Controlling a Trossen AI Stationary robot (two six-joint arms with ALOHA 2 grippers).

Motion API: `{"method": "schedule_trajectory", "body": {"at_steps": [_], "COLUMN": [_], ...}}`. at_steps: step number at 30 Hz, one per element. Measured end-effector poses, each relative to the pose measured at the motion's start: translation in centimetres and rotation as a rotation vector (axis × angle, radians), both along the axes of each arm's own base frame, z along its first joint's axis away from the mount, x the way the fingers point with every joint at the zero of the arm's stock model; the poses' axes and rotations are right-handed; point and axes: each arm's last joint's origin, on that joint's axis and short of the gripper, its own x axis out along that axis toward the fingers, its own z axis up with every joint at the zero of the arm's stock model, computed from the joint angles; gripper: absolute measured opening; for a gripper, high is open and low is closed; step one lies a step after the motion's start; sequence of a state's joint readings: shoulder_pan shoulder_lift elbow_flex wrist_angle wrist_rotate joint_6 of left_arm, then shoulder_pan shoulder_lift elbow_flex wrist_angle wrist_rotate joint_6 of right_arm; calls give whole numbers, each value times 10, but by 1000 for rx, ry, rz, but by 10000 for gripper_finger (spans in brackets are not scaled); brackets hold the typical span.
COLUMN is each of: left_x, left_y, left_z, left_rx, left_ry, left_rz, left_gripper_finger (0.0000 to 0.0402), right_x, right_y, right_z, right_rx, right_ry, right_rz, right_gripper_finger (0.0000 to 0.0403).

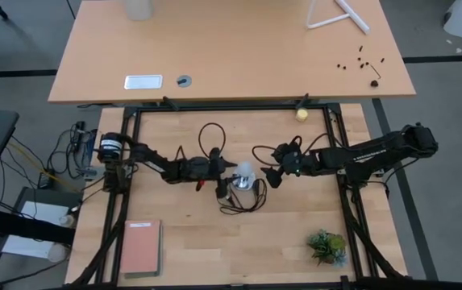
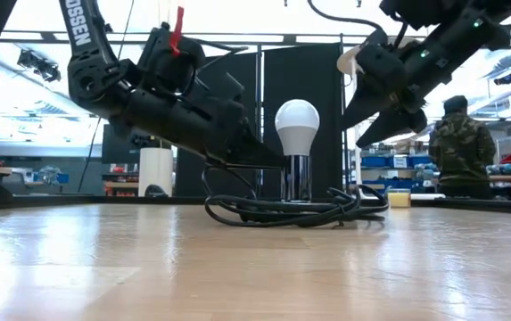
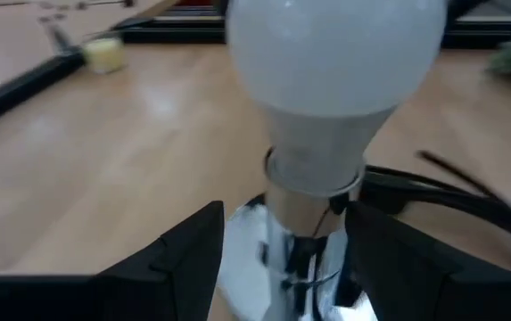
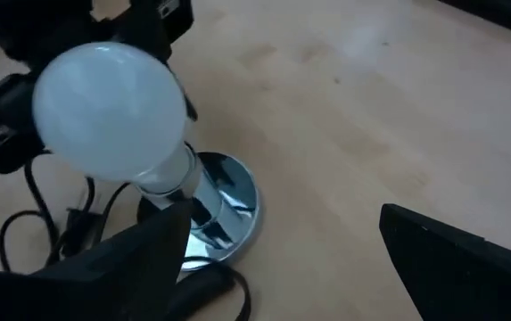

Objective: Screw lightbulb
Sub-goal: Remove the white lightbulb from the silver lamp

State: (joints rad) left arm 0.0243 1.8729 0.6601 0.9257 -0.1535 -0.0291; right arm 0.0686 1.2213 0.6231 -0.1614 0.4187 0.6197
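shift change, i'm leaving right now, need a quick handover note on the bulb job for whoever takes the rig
Left gripper: fingers either side of the shiny chrome socket stem, part open and still moving; contact can't be confirmed.
Right gripper: open, raised off the table beside the bulb, holding nothing.
White frosted pear-shaped lightbulb: upright in the socket at table centre, black cord coiled around the base.
Done: bulb seated in the socket.
Left: can't tell if it is fully tight; check, then withdraw both arms.
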Motion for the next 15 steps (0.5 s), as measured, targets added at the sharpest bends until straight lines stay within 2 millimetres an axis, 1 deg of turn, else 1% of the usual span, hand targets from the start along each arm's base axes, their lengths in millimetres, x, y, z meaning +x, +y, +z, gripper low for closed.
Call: {"method": "schedule_trajectory", "body": {"at_steps": [4, 10, 15], "left_x": [0, 0, 3], "left_y": [11, 7, 10], "left_z": [0, 0, 2], "left_rx": [-3, -76, -40], "left_ry": [-6, -9, -1], "left_rz": [38, -128, -94], "left_gripper_finger": [239, 239, 239], "right_x": [1, 5, 11], "right_y": [-4, 3, 6], "right_z": [1, 15, 31], "right_rx": [0, -1, -22], "right_ry": [2, 17, -11], "right_rz": [-15, 32, 65], "right_gripper_finger": [373, 373, 373]}}
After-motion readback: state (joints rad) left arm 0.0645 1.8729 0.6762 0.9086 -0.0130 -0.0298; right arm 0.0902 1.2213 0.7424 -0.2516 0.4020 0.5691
